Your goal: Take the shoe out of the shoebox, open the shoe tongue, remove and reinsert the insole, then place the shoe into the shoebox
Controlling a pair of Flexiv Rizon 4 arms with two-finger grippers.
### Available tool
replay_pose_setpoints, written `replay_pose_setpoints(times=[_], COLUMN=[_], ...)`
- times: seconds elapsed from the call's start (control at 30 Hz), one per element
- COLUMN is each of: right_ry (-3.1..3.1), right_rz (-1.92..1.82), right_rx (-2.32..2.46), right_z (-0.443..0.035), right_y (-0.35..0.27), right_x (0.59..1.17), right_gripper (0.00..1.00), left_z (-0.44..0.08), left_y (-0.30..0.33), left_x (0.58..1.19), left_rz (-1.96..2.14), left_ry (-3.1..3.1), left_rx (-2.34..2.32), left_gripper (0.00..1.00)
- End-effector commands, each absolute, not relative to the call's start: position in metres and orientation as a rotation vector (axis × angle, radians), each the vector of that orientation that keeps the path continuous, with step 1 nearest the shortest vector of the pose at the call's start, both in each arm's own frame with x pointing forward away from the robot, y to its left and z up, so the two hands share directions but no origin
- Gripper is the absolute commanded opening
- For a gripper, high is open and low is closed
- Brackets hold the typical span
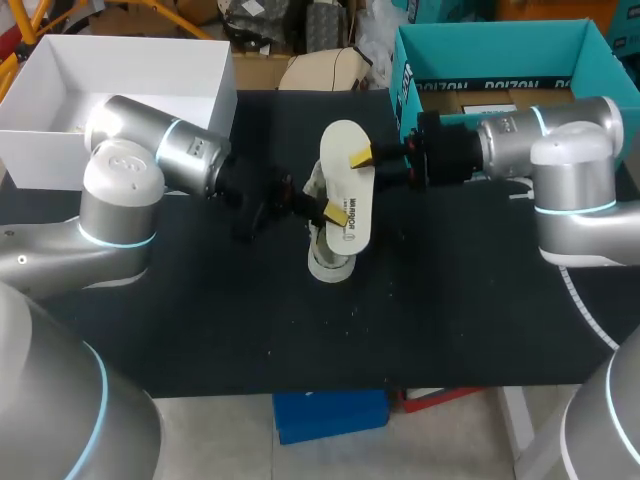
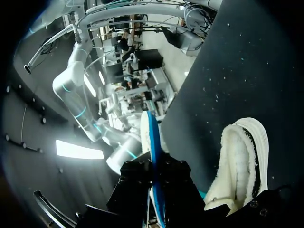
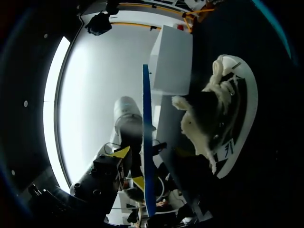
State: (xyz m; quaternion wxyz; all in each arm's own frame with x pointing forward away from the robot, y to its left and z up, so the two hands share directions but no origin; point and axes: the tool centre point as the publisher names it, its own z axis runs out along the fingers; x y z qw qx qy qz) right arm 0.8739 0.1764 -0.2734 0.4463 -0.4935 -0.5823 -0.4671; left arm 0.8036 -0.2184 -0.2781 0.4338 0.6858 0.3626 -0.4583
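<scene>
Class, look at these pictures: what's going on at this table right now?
The left robot arm holds a white insole up over the black table. The left gripper pinches its near end and the right gripper is closing on its far end. The shoe sits on the table beneath it, in neither box. A white box and a teal box stand open at the back. The insole is out and not yet back in the shoe.

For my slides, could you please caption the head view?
Left pincer holds and right pincer closes on white oval insole above white fleecy shoe.
</scene>
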Motion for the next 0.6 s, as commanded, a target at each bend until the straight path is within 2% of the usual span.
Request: replay_pose_setpoints(times=[0.03,0.13,0.23,0.27,0.4,0.43,0.47,0.6], right_ry=[-1.445,-1.451,-1.475,-1.475,-1.475,-1.475,-1.475,-1.475], right_rz=[-1.154,-1.155,-1.149,-1.149,-1.149,-1.149,-1.149,-1.149], right_rx=[-1.225,-1.227,-1.240,-1.240,-1.240,-1.240,-1.240,-1.240], right_z=[-0.274,-0.273,-0.273,-0.273,-0.273,-0.273,-0.273,-0.273], right_y=[0.176,0.175,0.176,0.176,0.176,0.176,0.176,0.176], right_x=[0.874,0.875,0.875,0.875,0.875,0.875,0.875,0.875], right_gripper=[0.45,0.35,0.04,0.00,0.00,0.00,0.00,0.00], left_z=[-0.279,-0.279,-0.279,-0.279,-0.279,-0.280,-0.282,-0.282], left_y=[-0.218,-0.218,-0.218,-0.218,-0.218,-0.219,-0.218,-0.197], left_x=[0.804,0.804,0.804,0.804,0.804,0.805,0.805,0.798], left_rz=[-1.140,-1.140,-1.140,-1.140,-1.140,-1.113,-1.060,-0.891], left_ry=[0.901,0.901,0.901,0.901,0.901,1.008,1.084,1.395], left_rx=[1.711,1.711,1.711,1.711,1.711,1.741,1.819,1.961], left_gripper=[0.00,0.00,0.00,0.00,0.00,0.35,1.00,1.00])
